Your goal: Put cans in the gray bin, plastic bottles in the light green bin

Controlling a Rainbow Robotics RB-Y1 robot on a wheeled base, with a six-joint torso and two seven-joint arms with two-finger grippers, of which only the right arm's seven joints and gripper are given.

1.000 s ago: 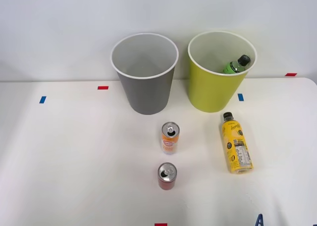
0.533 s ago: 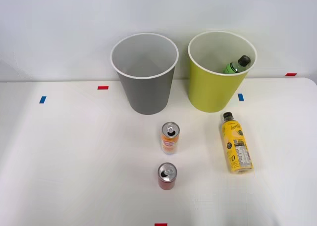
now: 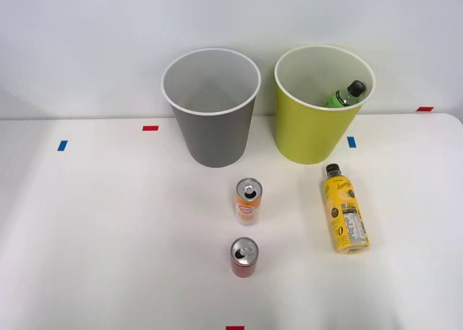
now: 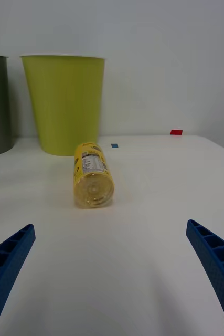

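Gripper [image 4: 112, 273] is spread wide, empty; yellow bottle [image 4: 92, 173], lying flat, could be rolled away if nudged off-centre.

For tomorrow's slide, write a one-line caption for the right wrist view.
Open right gripper faces the yellow bottle lying on the table before the light green bin.

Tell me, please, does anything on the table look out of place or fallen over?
Only the yellow bottle stands out: it lies on its side on the table, cap toward the light green bin, while the orange-and-white can and red can stand upright. The green bottle leans inside that bin. Nothing is spilled.
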